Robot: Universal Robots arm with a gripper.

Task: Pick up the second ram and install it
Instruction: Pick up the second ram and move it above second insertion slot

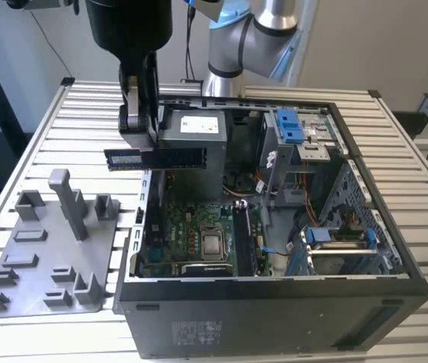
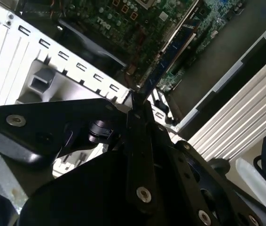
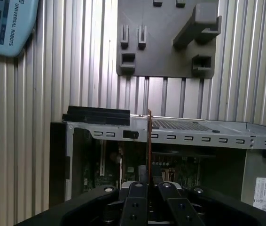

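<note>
Exterior view: gripper [image 1: 141, 142] clamped on the second ram [image 1: 170, 158], carried level above the computer case [image 1: 274, 321] wall, presumably for slot alignment.

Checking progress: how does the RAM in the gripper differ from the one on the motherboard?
The second ram hangs above the case's edge, clamped by the gripper; the installed ram sits in a motherboard slot. The second ram lies crosswise to the installed ram. Both are long, thin sticks.
</note>
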